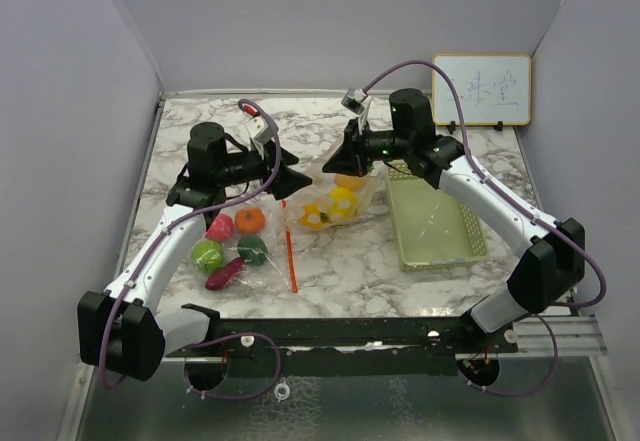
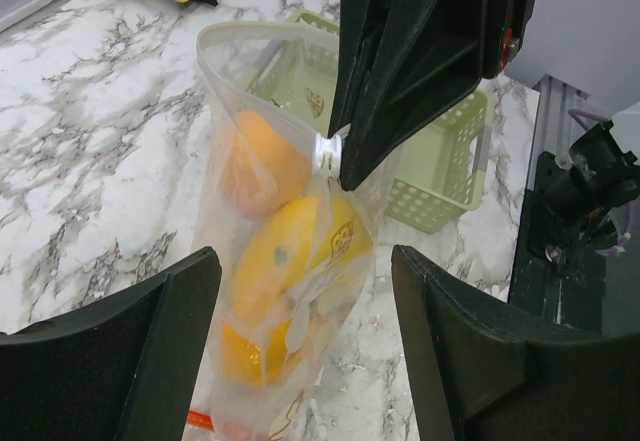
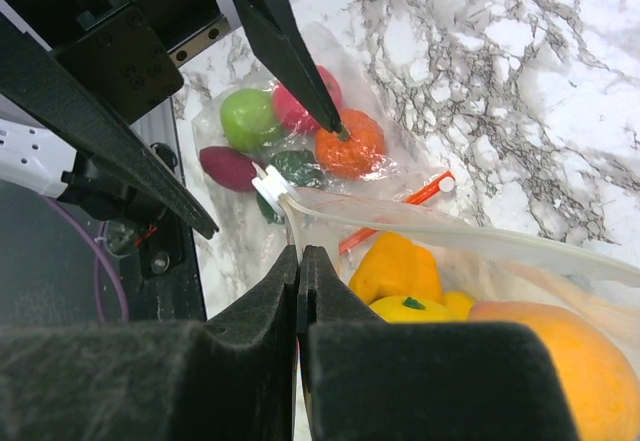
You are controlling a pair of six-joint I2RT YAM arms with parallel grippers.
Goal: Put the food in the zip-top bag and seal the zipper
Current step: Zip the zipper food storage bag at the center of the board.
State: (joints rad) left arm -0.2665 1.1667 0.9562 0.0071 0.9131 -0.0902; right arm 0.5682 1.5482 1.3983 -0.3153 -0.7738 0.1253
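Observation:
A clear zip-top bag (image 1: 335,201) hangs off the table, holding orange and yellow food (image 2: 265,166). My right gripper (image 3: 300,253) is shut on the bag's top edge, right beside the white zipper slider (image 3: 268,186). Just left of the bag, my left gripper (image 1: 300,174) stands open; the bag (image 2: 285,271) hangs just beyond its spread fingers (image 2: 150,351), untouched as far as I can see. More food, green (image 1: 207,254), pink (image 1: 220,227), orange (image 1: 250,220), dark green and purple, lies under glossy plastic with a red zip strip (image 1: 290,256).
A pale green mesh basket (image 1: 435,221) sits right of the bag, under my right arm. A small whiteboard (image 1: 480,89) leans at the back right. Grey walls close in the marble table on three sides.

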